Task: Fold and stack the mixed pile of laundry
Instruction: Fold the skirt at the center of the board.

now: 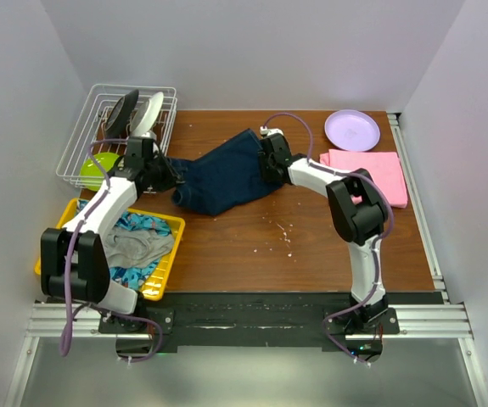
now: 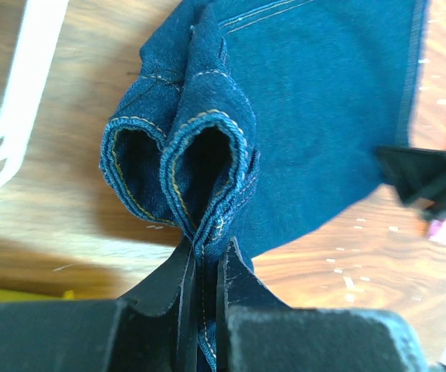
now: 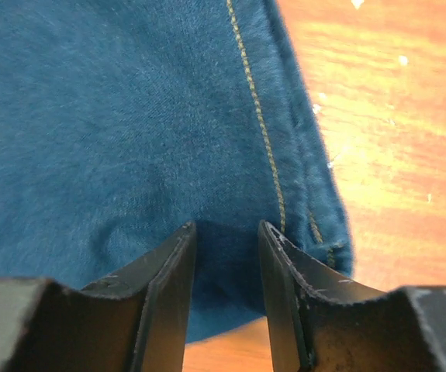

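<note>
A dark blue denim garment [image 1: 222, 178] lies spread across the back middle of the table. My left gripper [image 1: 174, 178] is shut on its bunched left hem; in the left wrist view the stitched folds [image 2: 199, 155] run down between the pressed fingers [image 2: 203, 256]. My right gripper [image 1: 265, 161] stands open at the garment's right edge. In the right wrist view its fingers [image 3: 226, 232] are apart over the denim [image 3: 114, 116], near a yellow-stitched seam. A grey garment [image 1: 137, 248] and a blue-turquoise patterned cloth [image 1: 142, 222] lie in the yellow tray [image 1: 169, 259]. A folded pink cloth [image 1: 371, 174] rests at the right.
A white wire rack [image 1: 120, 127] stands at the back left with dark and white items in it, and a green object [image 1: 99, 168] sits in the front part of it. A purple plate [image 1: 352, 129] sits at the back right. Grey walls close in the table's left, back and right sides.
</note>
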